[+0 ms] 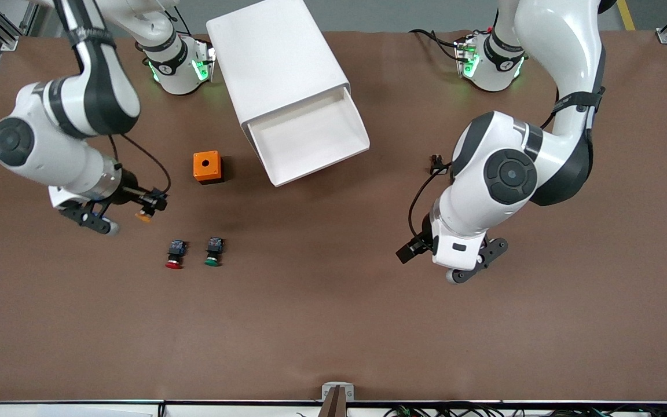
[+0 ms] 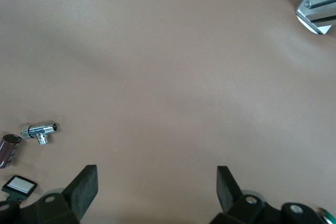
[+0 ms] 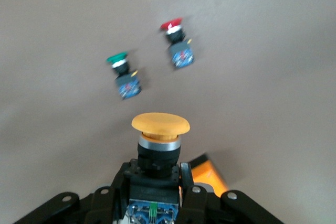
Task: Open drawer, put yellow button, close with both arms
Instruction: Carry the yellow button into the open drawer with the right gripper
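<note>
The right gripper (image 1: 143,209) was up in the air over the bare table (image 1: 333,324), toward the right arm's end from the orange box (image 1: 208,167). Its fingers were closed on the black body of the yellow button (image 3: 160,123), with the yellow cap sticking out past the tips. The red button (image 1: 175,255) and the green button (image 1: 213,252) lay side by side on the table, nearer the front camera than the orange box. They did not touch each other. The orange box had a round hole in its top and stood just beside the cabinet (image 1: 275,63).

The drawer (image 1: 310,138) at the top of the cabinet was pulled out. It looked white and bare inside. The lower drawers could not be seen.

The left gripper (image 1: 478,263) waited over bare table, well apart from the cabinet, toward the left arm's end. Its fingers (image 2: 84,188) were spread wide with nothing between them. In the left wrist view a small shiny metal part (image 2: 39,130) lay on the table, next to a dark thing (image 2: 9,150) cut off at the edge and hard to make out.
</note>
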Motion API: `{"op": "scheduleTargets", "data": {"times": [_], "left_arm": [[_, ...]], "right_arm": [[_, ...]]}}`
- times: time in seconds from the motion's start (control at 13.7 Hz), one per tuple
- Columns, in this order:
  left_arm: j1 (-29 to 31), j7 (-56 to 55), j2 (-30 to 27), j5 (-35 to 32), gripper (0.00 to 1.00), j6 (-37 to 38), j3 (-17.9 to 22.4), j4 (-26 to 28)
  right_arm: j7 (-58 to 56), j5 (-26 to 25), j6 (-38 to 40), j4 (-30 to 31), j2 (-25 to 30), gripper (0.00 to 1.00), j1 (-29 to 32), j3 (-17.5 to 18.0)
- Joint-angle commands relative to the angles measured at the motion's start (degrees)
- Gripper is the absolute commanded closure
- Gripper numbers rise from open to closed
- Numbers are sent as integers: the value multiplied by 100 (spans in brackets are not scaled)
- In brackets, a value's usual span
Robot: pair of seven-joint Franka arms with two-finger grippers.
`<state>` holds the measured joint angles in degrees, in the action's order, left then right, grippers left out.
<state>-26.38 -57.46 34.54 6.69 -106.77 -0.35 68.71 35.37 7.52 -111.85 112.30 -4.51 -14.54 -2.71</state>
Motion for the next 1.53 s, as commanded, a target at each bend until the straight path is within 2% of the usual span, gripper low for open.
{"op": "scheduleTargets", "data": {"times": [0.0,0.36,0.8,1.17,1.46], "left_arm": [[-104,15,-114,-167,1,-90,8,152],[-175,24,-106,-168,1,-90,-1,152],[-149,33,-88,-168,1,-99,-1,152],[-140,94,-88,-168,1,-169,-1,161],[-140,94,-53,-168,1,-266,-1,161]], "right_arm": [[1091,57,294,-145,240,99,-609,-45],[3367,57,322,-340,337,100,-1866,-27],[5337,-31,138,-489,354,100,-3088,-36],[6297,-162,-205,-472,267,100,-3626,-28],[6833,-399,-355,-594,-110,100,-3863,-36]]}}
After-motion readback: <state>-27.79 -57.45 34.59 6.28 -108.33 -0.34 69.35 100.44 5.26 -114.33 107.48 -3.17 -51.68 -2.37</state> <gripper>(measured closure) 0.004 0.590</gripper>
